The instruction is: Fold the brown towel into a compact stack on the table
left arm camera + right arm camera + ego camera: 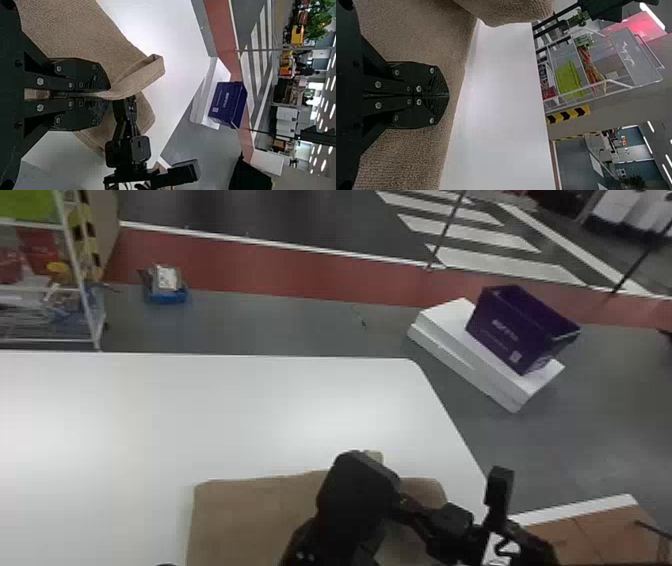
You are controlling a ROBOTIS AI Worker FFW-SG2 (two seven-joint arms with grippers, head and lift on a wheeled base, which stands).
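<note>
Grey floor spreads across the room, crossed by a dull red band, with a white-framed rack standing in the upper left of the frame. A blue tray with things in it sits on the floor just right of that rack. Below them the white counter stretches from the left edge past the middle, its far right corner rounded.

The brown towel lies on the counter at the lower middle, running out of the frame at the bottom edge. Over its right part is the left hand, closed on a pinch of the cloth; in the left wrist view a narrow fold stands up off the rest and reaches out past the fingertips. A pale brown tip of cloth pokes up behind that hand in the head view.

Farther right, the right hand comes in from the lower right and points back toward the left one, their tips close together. Its fingers are pressed together, with towel spread around them in the right wrist view; whether they touch it cannot be told.

White stripes mark the floor in the upper right. Below these, a purple crate rests on a white box, and a brown panel with a white edge fills the lower right corner.
</note>
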